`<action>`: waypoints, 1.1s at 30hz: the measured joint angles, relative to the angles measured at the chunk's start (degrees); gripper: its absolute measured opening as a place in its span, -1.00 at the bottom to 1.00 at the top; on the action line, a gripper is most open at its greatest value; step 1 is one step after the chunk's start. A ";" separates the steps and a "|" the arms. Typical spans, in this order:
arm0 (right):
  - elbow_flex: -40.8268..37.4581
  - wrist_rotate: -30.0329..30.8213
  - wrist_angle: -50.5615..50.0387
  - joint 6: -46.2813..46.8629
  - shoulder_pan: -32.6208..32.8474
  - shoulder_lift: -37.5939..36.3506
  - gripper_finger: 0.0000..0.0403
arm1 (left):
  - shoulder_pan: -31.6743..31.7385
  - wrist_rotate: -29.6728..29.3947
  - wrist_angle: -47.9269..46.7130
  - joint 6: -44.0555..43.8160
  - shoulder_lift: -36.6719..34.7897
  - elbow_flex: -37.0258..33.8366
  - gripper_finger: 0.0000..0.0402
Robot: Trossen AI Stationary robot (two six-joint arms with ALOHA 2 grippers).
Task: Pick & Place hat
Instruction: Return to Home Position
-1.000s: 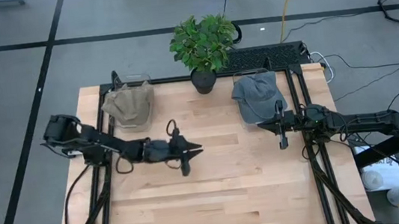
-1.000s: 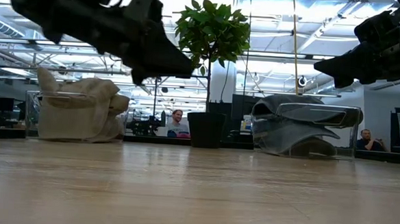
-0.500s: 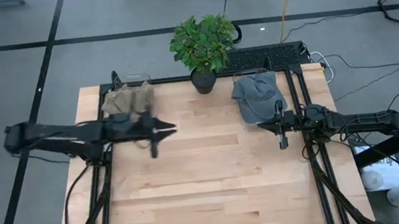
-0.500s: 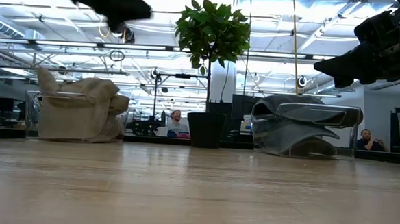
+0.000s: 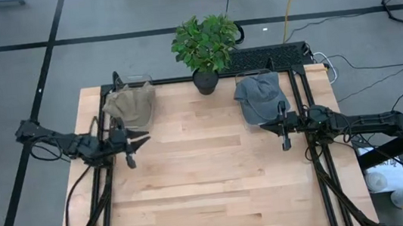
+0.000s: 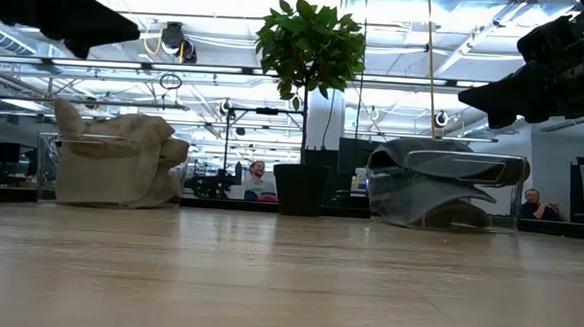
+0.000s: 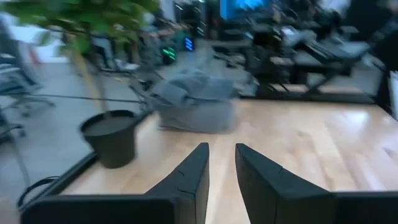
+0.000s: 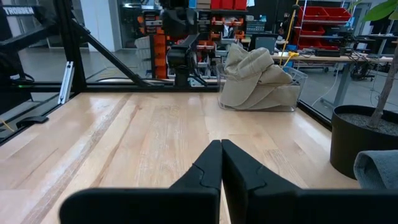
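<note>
The brown caps [image 5: 131, 106] lay heaped in the left transparent bin [image 5: 137, 78] at the far left of the table [image 5: 218, 195], so by my reading you had nothing left to place and only the arms to park. Your left pincer [image 7: 222, 149] hung above the table just in front of that bin, its fingers narrowly parted and holding nothing, with the arm folded out over the table's left edge. That closeness was the main risk as I judged it: a fold-in that swung toward the far side could have clipped the bin's wall and shoved it, or caught the fabric that rose above its rim. In the low view the brown heap stood taller than the bin and bulged past one side, so even a light knock might have tipped a cap back onto the table. Your right pincer [image 8: 221, 144] was closed tight on nothing and hovered just beside the right transparent bin [image 6: 508, 200], which held the grey caps [image 5: 259, 95], one draped over its near edge. A careless lift there could have dragged that drape out. The potted plant [image 5: 205, 44] stood between the two bins at the far edge, apart from both arms, and I saw little threat to it.
</note>
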 joint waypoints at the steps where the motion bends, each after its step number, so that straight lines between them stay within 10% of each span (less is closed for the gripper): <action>1: 0.00 0.00 -0.01 0.01 -0.01 0.00 -1.00 | -0.31 -1.93 0.69 0.09 -1.58 -1.01 -0.56; 21: 0.00 0.00 0.00 0.01 -0.02 0.00 -1.00 | 1.12 -0.54 2.94 2.50 -13.04 -10.21 -0.56; 33: 0.00 0.00 0.00 0.01 -0.01 0.00 -1.00 | 7.29 19.92 2.85 2.27 -16.43 -12.66 -0.56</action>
